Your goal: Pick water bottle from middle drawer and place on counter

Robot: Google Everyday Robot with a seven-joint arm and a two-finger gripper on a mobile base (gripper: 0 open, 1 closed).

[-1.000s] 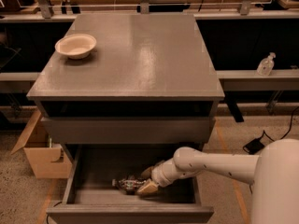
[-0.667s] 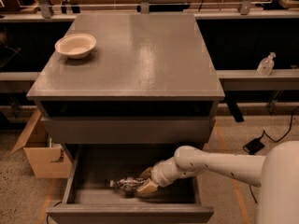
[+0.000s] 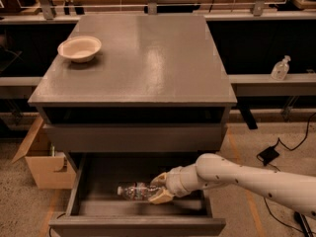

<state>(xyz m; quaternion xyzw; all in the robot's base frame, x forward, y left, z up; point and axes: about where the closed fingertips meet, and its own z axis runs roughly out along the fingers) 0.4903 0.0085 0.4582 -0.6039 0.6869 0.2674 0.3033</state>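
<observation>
The water bottle (image 3: 132,191) is held on its side above the floor of the open middle drawer (image 3: 89,209), white cap pointing left. My gripper (image 3: 159,188) reaches into the drawer from the right. Its tan fingers (image 3: 159,178) sit above and below the bottle's base end, closed on it. The bottle looks to be lifted clear of the drawer floor. The grey counter (image 3: 148,58) above is the cabinet's broad top.
A cream bowl (image 3: 79,48) stands on the counter's back left. A cardboard box (image 3: 42,162) sits on the floor left of the cabinet. A pump-top bottle (image 3: 280,68) stands on the bench at the right. Cables (image 3: 276,152) lie on the floor at the right.
The gripper and the bottle have moved up inside the drawer. The fingers have stayed around the bottle's base end.
</observation>
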